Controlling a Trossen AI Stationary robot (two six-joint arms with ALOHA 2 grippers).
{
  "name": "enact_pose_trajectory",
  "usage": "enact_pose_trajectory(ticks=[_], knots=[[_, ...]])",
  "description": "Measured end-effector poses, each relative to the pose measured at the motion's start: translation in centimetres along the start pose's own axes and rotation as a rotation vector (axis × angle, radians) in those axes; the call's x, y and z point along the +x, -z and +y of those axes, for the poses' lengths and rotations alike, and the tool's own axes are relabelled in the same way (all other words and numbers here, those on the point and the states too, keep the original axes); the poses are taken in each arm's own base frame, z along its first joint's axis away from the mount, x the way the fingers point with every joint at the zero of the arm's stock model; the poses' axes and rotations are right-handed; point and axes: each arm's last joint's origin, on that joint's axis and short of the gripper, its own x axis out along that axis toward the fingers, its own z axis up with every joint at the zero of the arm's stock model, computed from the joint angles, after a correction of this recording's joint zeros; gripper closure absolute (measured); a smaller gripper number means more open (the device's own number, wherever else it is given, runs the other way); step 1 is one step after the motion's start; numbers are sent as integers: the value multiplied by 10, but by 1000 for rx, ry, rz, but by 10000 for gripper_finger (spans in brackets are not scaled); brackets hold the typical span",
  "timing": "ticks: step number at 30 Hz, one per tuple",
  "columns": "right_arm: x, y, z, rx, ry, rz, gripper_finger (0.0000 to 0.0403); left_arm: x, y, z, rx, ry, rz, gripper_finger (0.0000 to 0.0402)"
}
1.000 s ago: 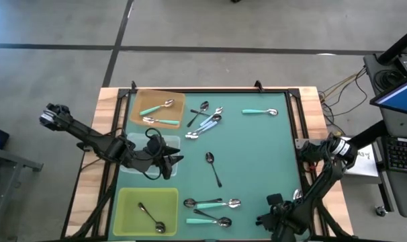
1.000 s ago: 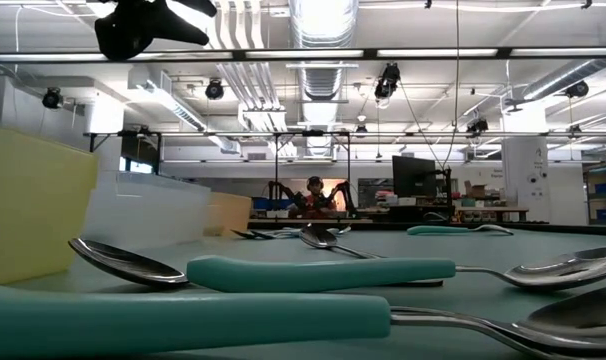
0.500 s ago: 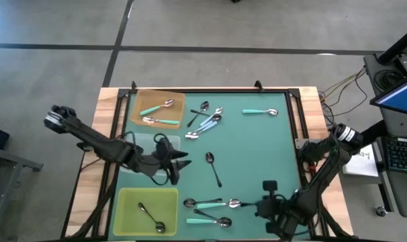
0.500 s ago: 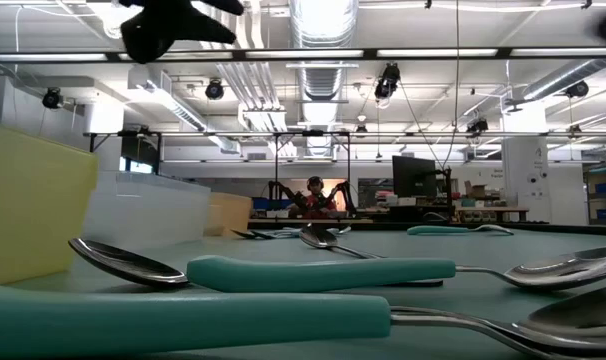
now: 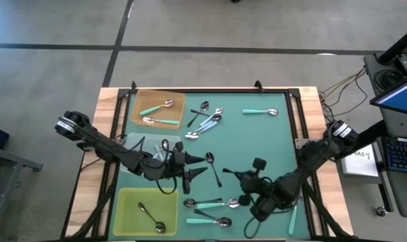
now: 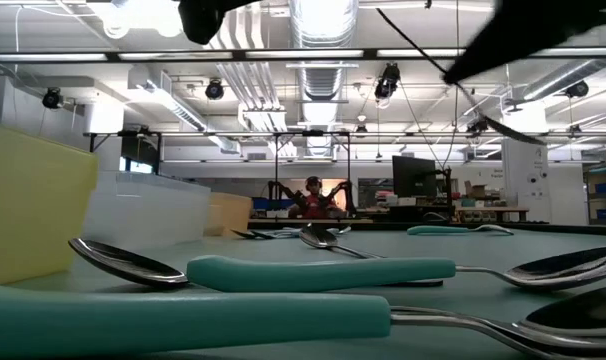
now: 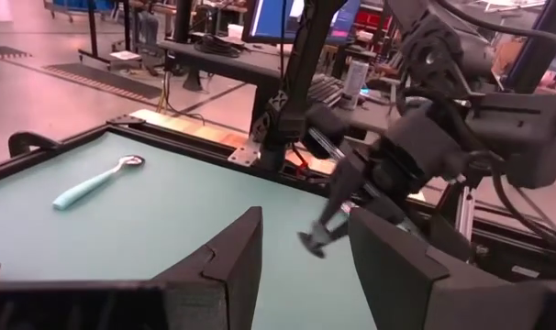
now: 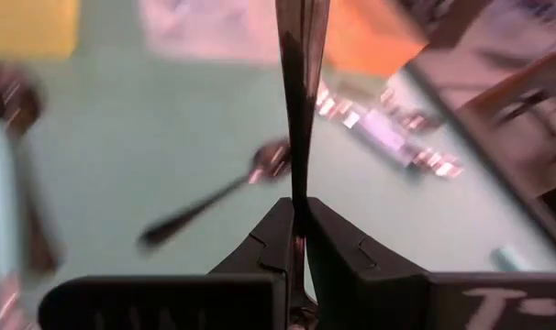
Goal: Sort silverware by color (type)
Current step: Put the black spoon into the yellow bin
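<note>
A green mat covers the desk, which is framed by bare wood and stands on a grey floor; the low view looks past it into a long workshop hall with ceiling lights. The left pincer hovers over the middle of the mat with its two fingers spread and nothing between them. A black-handled spoon on the mat lies just beyond its tips. The right pincer faces it from the other side of that spoon, near but apart. Its fingers are pressed together on the thin dark handle of a held spoon, which sticks straight out past the fingertips; in the low view the same spoon hangs high above the mat. The left wrist view shows the right pincer directly ahead, between the left pincer's own open fingers. Behind the left pincer, along its arm, lies a clear tray. To one side of that is an orange tray with two teal-handled spoons in it, and to the other side a yellow tray with one black-handled spoon in it. A cluster of spoons lies next to the orange tray, and a lone teal spoon lies well apart from both pincers at the far edge. Two more teal-handled spoons lie just beside the right pincer, toward the near edge.
</note>
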Motion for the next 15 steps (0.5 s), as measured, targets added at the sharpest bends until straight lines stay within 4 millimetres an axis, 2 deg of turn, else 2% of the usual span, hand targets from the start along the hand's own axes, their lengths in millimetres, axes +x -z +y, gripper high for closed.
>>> enact_pose_trajectory(ticks=[5, 10, 15], knots=[[17, -20, -6, 29, 103, -120, 385, -1, -2, 1, -4, -34, -17, 256], [31, -39, -9, 15, 116, -175, 385, -1, -3, 3, -19, -104, -49, 256], [40, -59, -13, -19, 129, -246, 385, 0, -5, 3, -26, -103, -58, 256]])
